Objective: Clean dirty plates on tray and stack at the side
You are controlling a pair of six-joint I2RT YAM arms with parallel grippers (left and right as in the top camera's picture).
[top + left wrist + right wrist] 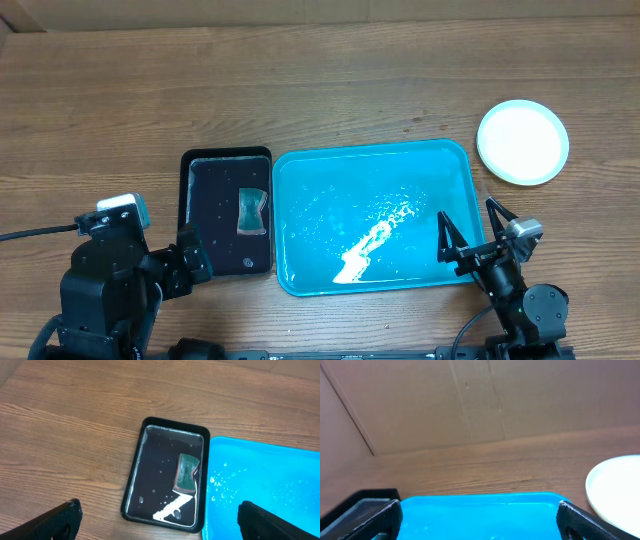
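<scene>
The teal tray (pixel 330 195) lies in the middle of the table, wet and shiny, with no plates on it. A stack of plates (pixel 522 141), the top one pale yellow-green with a whitish centre, rests on the table off the tray's far right corner and shows at the right edge of the right wrist view (pixel 615 490). My right gripper (pixel 466 215) hangs open over the tray's near right corner, nothing between its fingers (pixel 479 507). Near the front left, my left gripper (pixel 197 262) is open and empty (pixel 159 510), raised by the black tray's near end.
A smaller black tray (pixel 186 210) sits against the teal tray's left side, wet, with a green sponge (pixel 252 212) inside (pixel 186 472). A cardboard wall stands behind the table in the right wrist view.
</scene>
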